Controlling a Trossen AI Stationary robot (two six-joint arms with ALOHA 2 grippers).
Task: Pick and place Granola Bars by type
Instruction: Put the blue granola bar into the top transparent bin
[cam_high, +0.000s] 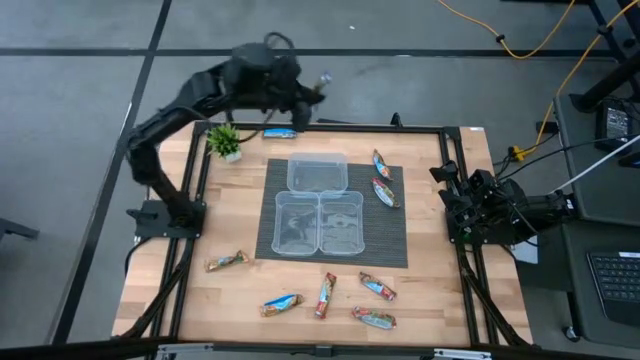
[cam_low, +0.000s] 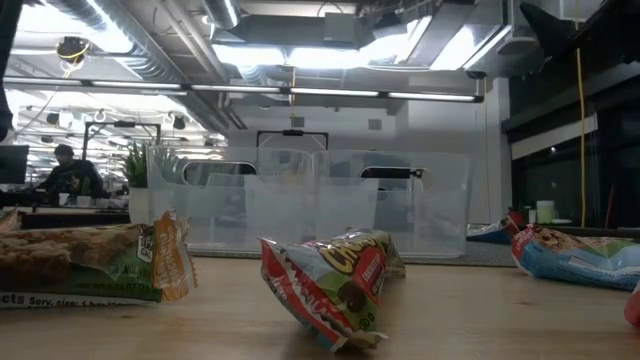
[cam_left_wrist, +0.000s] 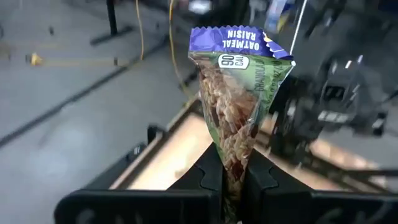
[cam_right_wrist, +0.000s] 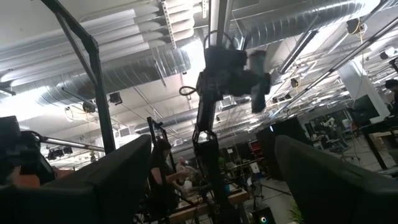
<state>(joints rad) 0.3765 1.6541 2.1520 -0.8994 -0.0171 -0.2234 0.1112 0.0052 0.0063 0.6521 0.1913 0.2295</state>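
The oatmeal raisin bar (cam_left_wrist: 239, 99) is pinched by its lower end between the closed fingers of the left gripper (cam_left_wrist: 233, 180), standing upright with its purple crimped top free. In the high view this gripper (cam_high: 315, 88) is raised at the far edge of the table, beyond the trio of clear tubs (cam_high: 318, 208) that sit on the dark mat (cam_high: 395, 240).

Only a narrow strip of wrapper is clamped, so the grip looks slight. A quick swing toward the tubs could let the glossy foil slide out, and the bar would likely fall outside them, perhaps off the far edge. Released from this height, it may also bounce off a tub rim.

A blue-wrapped bar (cam_high: 279, 132) lies just beyond the tubs, near the small potted plant (cam_high: 224, 141); a low sweep could knock either.

Two bars (cam_high: 383, 180) rest on the mat beside the tubs. Five more (cam_high: 325, 295) are scattered on the wood nearer the camera side of the tubs.

The right gripper (cam_high: 462, 200) waits well to the side of the tubs, fingers (cam_right_wrist: 323, 180) spread wide, holding nothing.
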